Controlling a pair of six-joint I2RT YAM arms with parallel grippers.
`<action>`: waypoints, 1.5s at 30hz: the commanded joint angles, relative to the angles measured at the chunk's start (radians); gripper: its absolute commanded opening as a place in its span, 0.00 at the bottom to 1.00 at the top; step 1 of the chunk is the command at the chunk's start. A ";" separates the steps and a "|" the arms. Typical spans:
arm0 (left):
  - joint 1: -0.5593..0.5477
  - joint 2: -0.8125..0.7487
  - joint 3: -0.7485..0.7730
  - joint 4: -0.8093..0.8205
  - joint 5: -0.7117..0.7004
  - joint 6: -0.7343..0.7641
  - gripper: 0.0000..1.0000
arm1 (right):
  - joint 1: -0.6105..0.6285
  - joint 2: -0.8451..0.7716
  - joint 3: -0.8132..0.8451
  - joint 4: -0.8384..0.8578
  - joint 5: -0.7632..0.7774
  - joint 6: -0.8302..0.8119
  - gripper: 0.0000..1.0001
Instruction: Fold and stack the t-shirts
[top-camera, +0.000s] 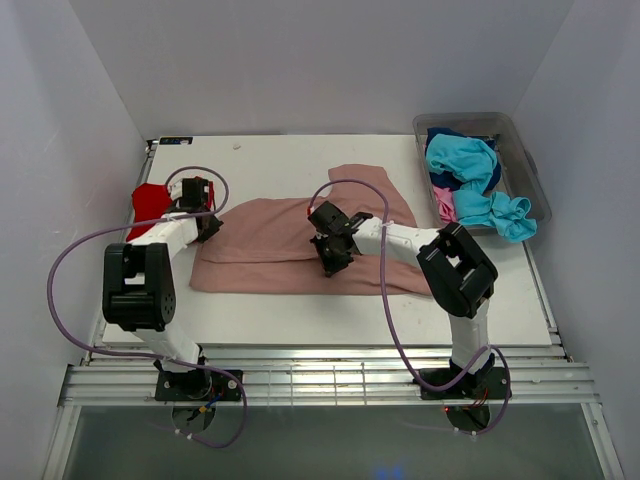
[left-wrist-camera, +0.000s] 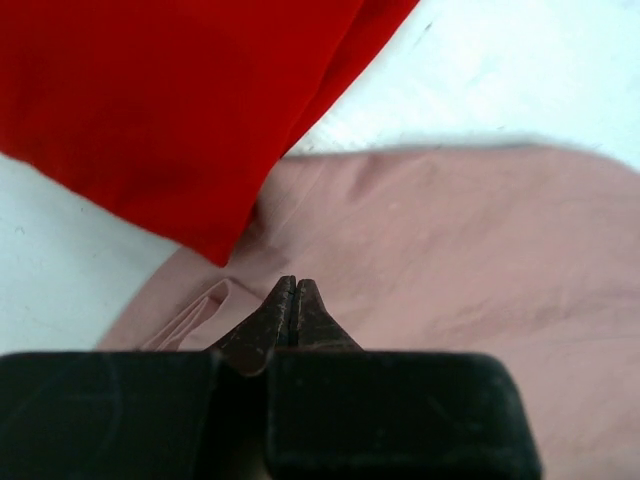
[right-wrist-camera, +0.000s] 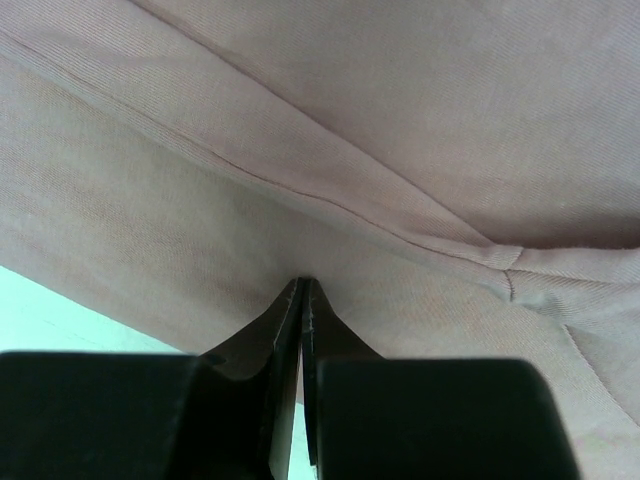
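A large dusty-pink t-shirt (top-camera: 265, 240) (left-wrist-camera: 480, 250) (right-wrist-camera: 400, 120) lies spread across the middle of the white table (top-camera: 280, 160). One part of it is folded over along a seam. A red t-shirt (top-camera: 148, 203) (left-wrist-camera: 150, 100) lies at the table's left edge, its corner overlapping the pink one. My left gripper (top-camera: 208, 226) (left-wrist-camera: 295, 285) is shut just over the pink shirt's left end, and nothing shows between its fingers. My right gripper (top-camera: 330, 264) (right-wrist-camera: 305, 283) is shut too, with its tips pressed against the pink cloth near the front hem.
A clear grey bin (top-camera: 520, 140) stands at the back right corner. It holds a turquoise t-shirt (top-camera: 462, 160), a bright pink one (top-camera: 445, 203) and a navy one (top-camera: 492, 178). White walls close in the table on three sides.
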 joint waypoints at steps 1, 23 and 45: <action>-0.003 -0.053 0.039 0.021 0.005 0.025 0.00 | 0.020 0.035 -0.053 -0.096 0.006 0.005 0.08; -0.006 -0.249 -0.236 -0.039 0.028 -0.047 0.47 | 0.029 0.073 -0.027 -0.084 -0.025 0.004 0.33; -0.006 -0.082 -0.123 -0.007 -0.023 -0.052 0.00 | 0.030 0.100 -0.002 -0.110 -0.023 -0.012 0.25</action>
